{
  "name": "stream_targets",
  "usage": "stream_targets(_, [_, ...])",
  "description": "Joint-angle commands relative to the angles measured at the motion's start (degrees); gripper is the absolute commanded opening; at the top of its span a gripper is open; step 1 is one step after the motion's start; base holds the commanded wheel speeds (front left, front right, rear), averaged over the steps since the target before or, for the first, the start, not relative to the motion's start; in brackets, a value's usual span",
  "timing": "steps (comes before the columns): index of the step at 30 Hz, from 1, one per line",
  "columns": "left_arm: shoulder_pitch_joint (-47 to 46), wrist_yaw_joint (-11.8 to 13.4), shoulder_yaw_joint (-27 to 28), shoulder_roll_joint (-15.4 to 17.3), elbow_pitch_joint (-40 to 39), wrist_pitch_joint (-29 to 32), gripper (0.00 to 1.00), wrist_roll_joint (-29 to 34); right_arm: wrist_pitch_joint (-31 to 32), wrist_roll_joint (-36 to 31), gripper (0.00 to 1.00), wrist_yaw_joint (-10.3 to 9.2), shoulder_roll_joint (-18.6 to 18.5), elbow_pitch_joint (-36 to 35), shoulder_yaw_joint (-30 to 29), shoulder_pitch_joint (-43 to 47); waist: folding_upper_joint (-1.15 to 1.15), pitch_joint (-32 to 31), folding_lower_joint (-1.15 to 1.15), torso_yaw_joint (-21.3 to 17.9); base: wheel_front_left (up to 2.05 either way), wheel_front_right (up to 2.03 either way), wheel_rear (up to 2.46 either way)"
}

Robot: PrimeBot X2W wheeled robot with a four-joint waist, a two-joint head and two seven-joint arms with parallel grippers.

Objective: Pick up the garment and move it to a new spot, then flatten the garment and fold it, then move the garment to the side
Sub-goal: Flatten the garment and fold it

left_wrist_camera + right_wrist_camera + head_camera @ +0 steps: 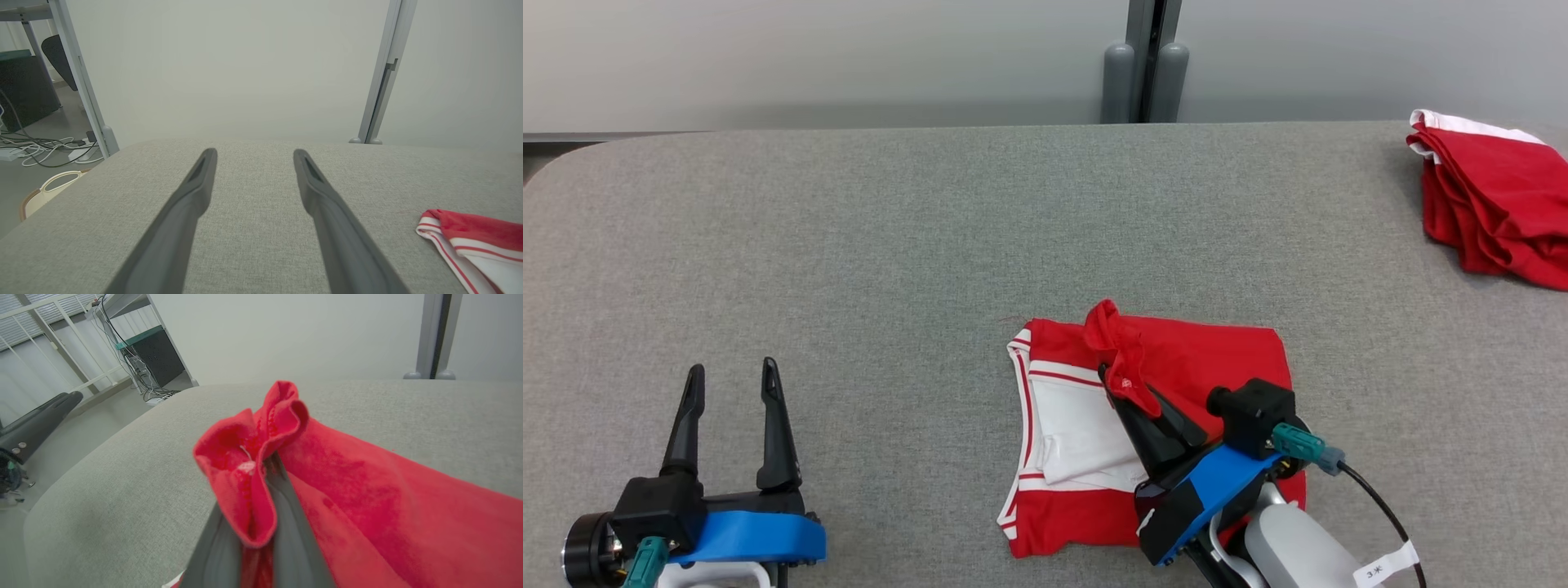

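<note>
Our right fingers (1125,412) are pinched shut on a bunched red corner of the garment (1217,359), which lies part-folded on the grey bench (849,245), right of centre. Our left fingers (770,408) stand wide apart and empty, well off to the left. The hold looks slight: the corner could slip free, or a one-sided pull could drag the cloth and undo the folds beneath. Another red pile (1494,204) sits at the far right.
</note>
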Motion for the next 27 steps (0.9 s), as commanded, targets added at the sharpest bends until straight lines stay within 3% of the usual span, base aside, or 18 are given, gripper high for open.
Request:
stream_targets(1, [-0.8, -0.1, -0.1, 0.0, 0.2, -0.2, 1.00, 0.0, -0.6, 0.5, 0.00, 0.03, 0.0, 0.5, 0.6, -0.9, 0.00, 0.1, 0.00, 0.1, 0.00, 0.00, 0.00])
stream_targets(9, [-1.2, -0.1, -0.7, 0.0, 0.6, -0.2, 1.00, -0.5, -2.8, 4.8, 0.00, 0.03, 0.0, 4.8, 5.0, -3.6, 0.00, 0.1, 0.00, 0.6, 0.00, 0.00, 0.00])
stream_targets(10, [-1.2, -0.1, -0.7, 0.0, 0.6, -0.2, 1.00, -0.6, -3.1, 5.0, 0.26, 0.03, 0.0, 5.3, 5.1, -3.9, 0.00, 0.0, 0.00, 0.7, 0.00, 0.00, 0.00])
stream_targets(11, [-1.2, 0.0, -0.8, 0.0, 0.7, -0.2, 1.00, -0.6, -3.3, 5.5, 1.00, 0.03, 0.1, 5.7, 5.5, -4.2, 0.00, 0.0, 0.00, 0.6, 0.00, 0.00, 0.00])
stream_targets(18, [-0.5, 0.4, -1.0, 0.0, 0.8, -0.2, 1.00, -1.1, -4.9, 2.6, 1.00, 0.03, 0.0, 5.5, 2.8, -5.7, 0.00, -0.8, 0.00, -0.7, 0.00, 0.00, 0.00])
stream_targets(27, [0.3, 0.1, -1.2, 0.0, 0.4, -0.2, 1.00, -0.6, -5.2, -7.6, 1.00, 0.03, -2.9, -7.3, -15.3, 1.8, 0.00, -2.5, 0.00, -3.3, 0.00, 0.00, 0.00])
